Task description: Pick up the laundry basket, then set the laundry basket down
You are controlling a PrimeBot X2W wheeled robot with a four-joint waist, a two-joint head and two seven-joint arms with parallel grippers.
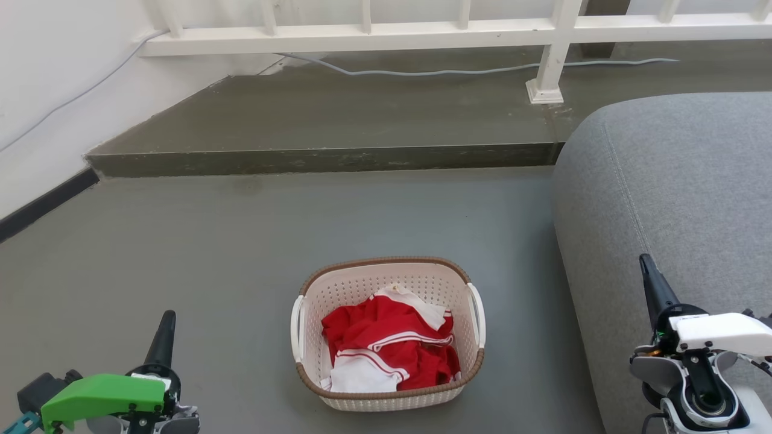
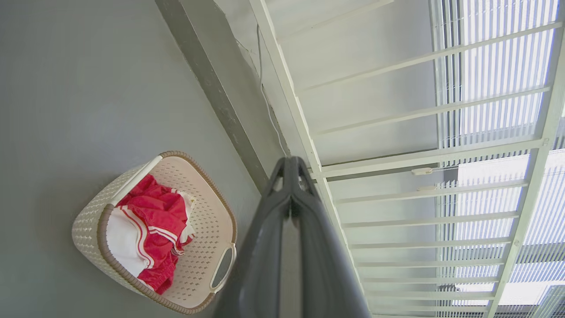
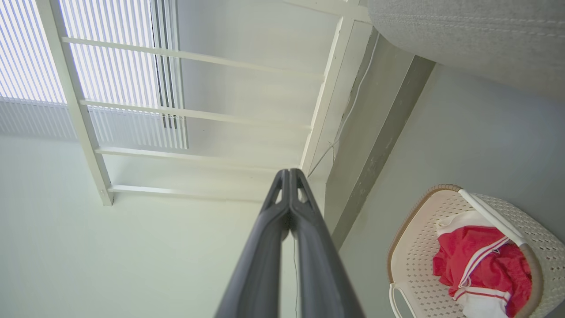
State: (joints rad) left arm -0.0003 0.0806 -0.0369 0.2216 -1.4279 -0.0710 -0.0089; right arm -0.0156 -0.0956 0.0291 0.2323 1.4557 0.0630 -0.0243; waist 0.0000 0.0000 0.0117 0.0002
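Two dark long-fingered grippers sit low, pointing forward: the left gripper (image 1: 164,339) and the right gripper (image 1: 653,286), each with fingers pressed together on nothing. The cream-white perforated plastic laundry basket (image 1: 386,263), brown woven-look rim, stands on the grey floor (image 1: 181,241) between them, touching neither, with red-and-white clothes (image 1: 386,343) inside.

There are no words, numbers, labels or signs to read in any of the pictures.
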